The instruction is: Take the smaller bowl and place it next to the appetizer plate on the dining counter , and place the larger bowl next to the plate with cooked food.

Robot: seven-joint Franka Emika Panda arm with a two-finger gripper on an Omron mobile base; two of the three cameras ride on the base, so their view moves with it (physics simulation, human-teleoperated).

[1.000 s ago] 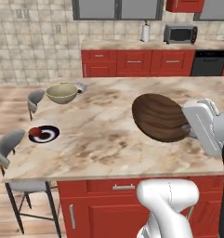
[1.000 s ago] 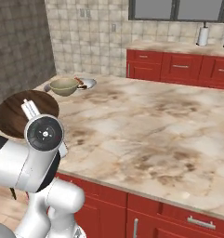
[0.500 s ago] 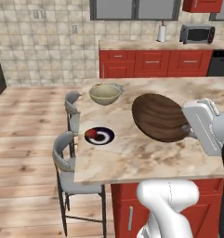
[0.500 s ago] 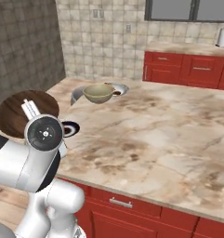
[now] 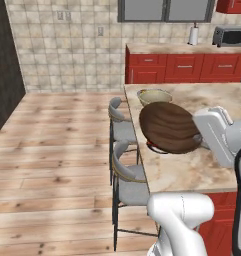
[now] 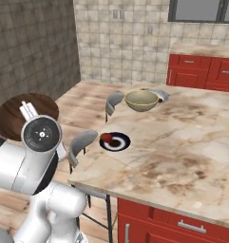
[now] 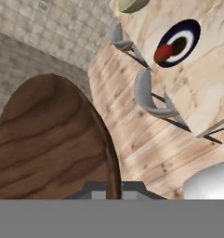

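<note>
My gripper (image 5: 196,136) is shut on the rim of the smaller bowl (image 5: 168,127), a dark brown wooden bowl held on edge above the left end of the dining counter (image 5: 192,167). In the hand view the wooden bowl (image 7: 48,139) stands close at the left, its rim between the fingertips. The appetizer plate (image 6: 115,141), dark-rimmed with red food, lies near the counter's left edge; it also peeks out below the held bowl (image 5: 153,146). The larger bowl (image 6: 142,100), beige, sits farther back beside the plate with cooked food (image 6: 159,94).
Two grey-seated stools (image 5: 120,121) (image 5: 128,176) stand along the counter's left side over a wooden floor (image 5: 52,150). Red base cabinets (image 5: 182,67) with a microwave (image 5: 230,36) line the back. A dark wall (image 5: 2,75) is at the far left.
The base has driven, so the whole scene has shifted and the counter's left end with the stools has moved rightward in view. The wooden bowl stays in the shut gripper.
</note>
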